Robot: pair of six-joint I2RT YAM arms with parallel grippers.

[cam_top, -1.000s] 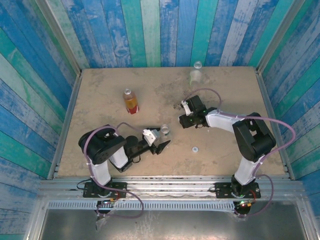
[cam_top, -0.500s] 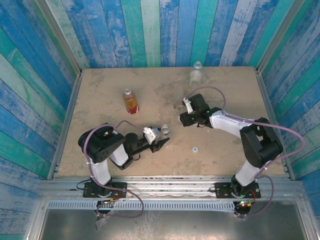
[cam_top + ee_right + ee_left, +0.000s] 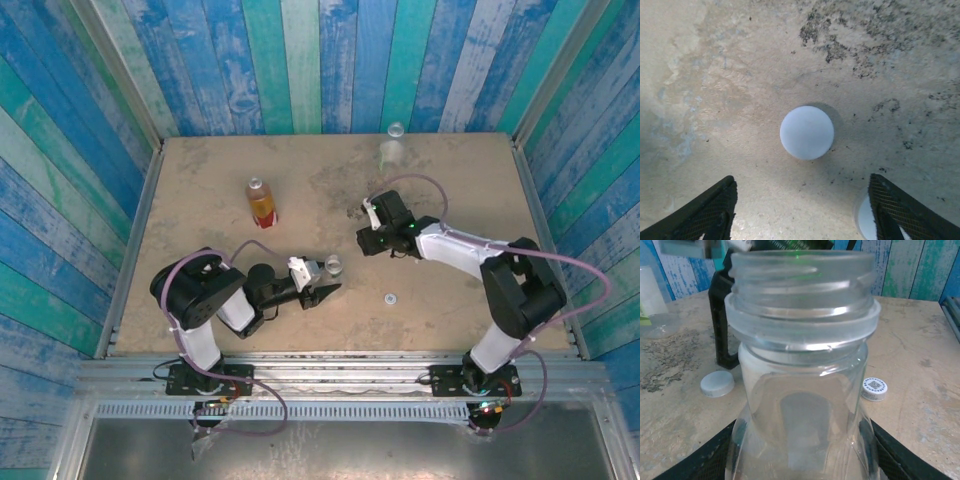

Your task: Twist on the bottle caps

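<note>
one clear bottle [image 3: 800, 365], threaded neck bare, sits clamped in your left gripper [image 3: 802, 457]; your right gripper [image 3: 802, 182] hangs wide open over a plain white cap [image 3: 806, 132].

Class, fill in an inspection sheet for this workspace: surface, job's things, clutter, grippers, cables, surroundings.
Surface: tan table, darkly stained.
Job's things: clear bottle uncapped; orange bottle and far clear bottle standing apart; white cap and printed cap loose on the table.
Clutter: nothing seen.
Grippers: left gripper shut on the clear bottle; right gripper open above the white cap.
Cables: purple cables looped along both arms.
Surroundings: blue-green plank walls.
</note>
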